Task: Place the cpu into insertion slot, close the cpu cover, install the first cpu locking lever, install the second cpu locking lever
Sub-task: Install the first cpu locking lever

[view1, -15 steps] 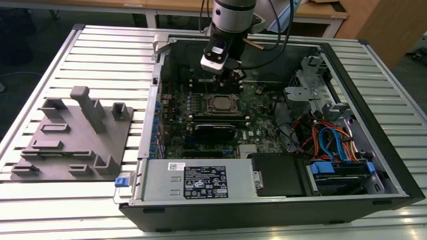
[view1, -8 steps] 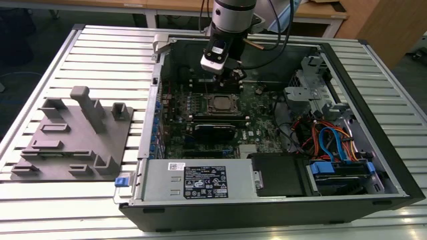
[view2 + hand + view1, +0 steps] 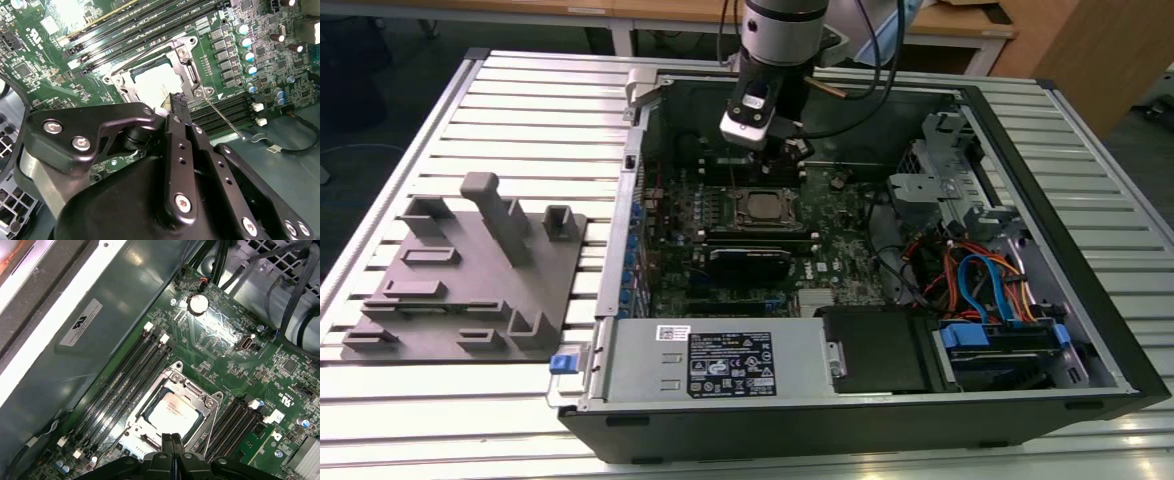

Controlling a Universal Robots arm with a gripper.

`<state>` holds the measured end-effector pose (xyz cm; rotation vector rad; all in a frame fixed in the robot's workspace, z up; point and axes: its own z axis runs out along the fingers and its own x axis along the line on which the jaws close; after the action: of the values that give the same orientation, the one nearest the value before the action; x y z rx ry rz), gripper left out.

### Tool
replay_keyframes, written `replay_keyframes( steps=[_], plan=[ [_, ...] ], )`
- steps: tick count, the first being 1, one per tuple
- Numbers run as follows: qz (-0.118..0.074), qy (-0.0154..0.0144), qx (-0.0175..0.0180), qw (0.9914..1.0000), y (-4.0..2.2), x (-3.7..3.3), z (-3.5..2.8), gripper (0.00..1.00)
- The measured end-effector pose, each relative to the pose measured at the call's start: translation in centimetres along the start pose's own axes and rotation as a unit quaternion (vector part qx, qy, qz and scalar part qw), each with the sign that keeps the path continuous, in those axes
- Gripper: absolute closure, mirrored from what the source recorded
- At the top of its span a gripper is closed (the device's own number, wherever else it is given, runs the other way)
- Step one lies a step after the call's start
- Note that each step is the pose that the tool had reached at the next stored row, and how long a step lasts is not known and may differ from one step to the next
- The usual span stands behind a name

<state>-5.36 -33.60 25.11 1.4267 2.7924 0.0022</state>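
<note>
The cpu (image 3: 172, 412) lies in the insertion slot (image 3: 761, 207) on the green board, its silver top (image 3: 150, 82) showing through the cut-out. The cpu cover (image 3: 192, 390) lies flat over it as a grey metal frame (image 3: 187, 65). A thin wire locking lever (image 3: 225, 117) runs along one side of the socket (image 3: 212, 422), and another thin rod (image 3: 107, 450) lies at the opposite side. My gripper (image 3: 177, 98) hangs just above the socket's edge, fingers pressed together with nothing between them (image 3: 172, 438). In the exterior view the gripper (image 3: 785, 160) stands over the far edge of the socket.
Long black memory slots (image 3: 130, 375) flank the socket on both sides. The open computer case wall (image 3: 630, 200) is at the exterior view's left, with a drive cage and cable bundles (image 3: 974, 270) at its right. A grey fixture block (image 3: 467, 270) sits on the table outside the case.
</note>
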Motion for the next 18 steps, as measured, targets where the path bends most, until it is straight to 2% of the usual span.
replay_keyframes(
  steps=[2,6,10,14,18],
  plan=[
    [-0.005,0.0000,0.0000,0.99999,-0.01,0.00,0.00,0.90],
    [-0.032,0.0001,-0.0001,0.99948,-0.01,0.00,-0.01,0.90],
    [-0.066,0.0002,-0.0003,0.99783,-0.01,0.01,0.00,0.90],
    [-0.098,0.0004,-0.0004,0.99516,-0.04,0.03,0.01,0.90],
    [-0.101,0.0004,-0.0005,0.99486,-0.36,0.26,0.01,0.90]
  ],
)
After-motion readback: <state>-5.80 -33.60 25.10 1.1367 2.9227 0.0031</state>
